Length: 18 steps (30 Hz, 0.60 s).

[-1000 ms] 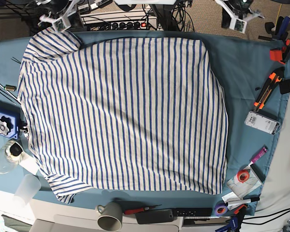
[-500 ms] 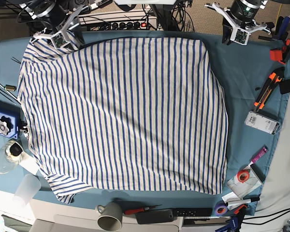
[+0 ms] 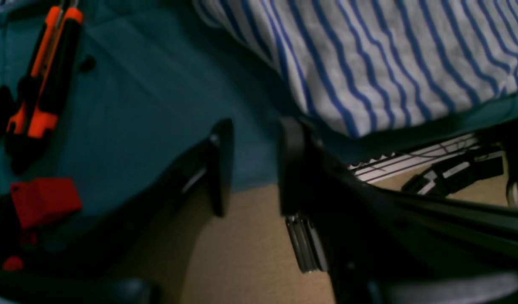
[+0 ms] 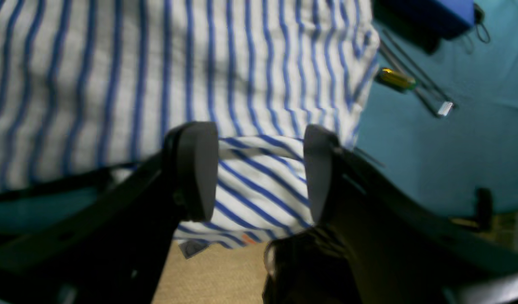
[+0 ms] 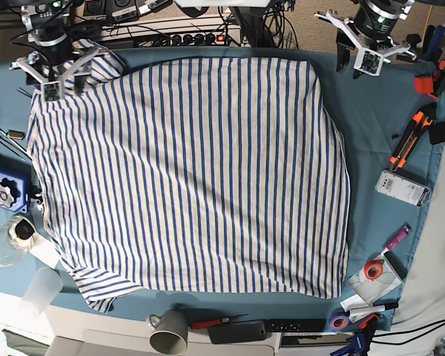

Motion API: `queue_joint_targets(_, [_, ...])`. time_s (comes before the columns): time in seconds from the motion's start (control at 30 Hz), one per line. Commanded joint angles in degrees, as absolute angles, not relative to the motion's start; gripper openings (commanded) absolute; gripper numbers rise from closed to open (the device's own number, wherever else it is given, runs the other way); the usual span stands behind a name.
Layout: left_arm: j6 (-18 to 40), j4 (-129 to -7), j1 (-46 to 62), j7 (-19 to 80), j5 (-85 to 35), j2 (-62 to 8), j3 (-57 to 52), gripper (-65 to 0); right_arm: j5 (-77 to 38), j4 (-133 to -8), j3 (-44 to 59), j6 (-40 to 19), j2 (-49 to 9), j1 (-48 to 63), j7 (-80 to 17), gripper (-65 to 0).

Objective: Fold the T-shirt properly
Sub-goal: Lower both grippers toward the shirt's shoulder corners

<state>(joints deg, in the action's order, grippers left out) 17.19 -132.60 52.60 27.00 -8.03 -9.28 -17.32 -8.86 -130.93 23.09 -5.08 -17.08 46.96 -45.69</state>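
While both arms swing in, right gripper [image 4: 259, 173] spreads wide over T-shirt [image 5: 185, 170] sleeve; left gripper [image 3: 252, 169] parts beside corner, empty. I'm lining up 2 grasps.

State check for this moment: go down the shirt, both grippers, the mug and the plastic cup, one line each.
T-shirt: spread flat on the teal cloth, unfolded.
Right gripper: jaws open, over the shirt's sleeve, gripping nothing.
Left gripper: jaws apart, over bare cloth beside the shirt's corner, empty.
Grey mug: on its side at the near table edge.
Clear plastic cup: lying on its side.
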Motion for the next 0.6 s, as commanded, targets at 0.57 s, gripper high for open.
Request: queue_joint_targets(0.57, [17.02, -133.69, 51.57, 25.76, -8.21, -9.69, -17.47, -45.8, -32.42, -104.66, 48.16, -22.39, -17.65, 40.38, -49.41, -33.0])
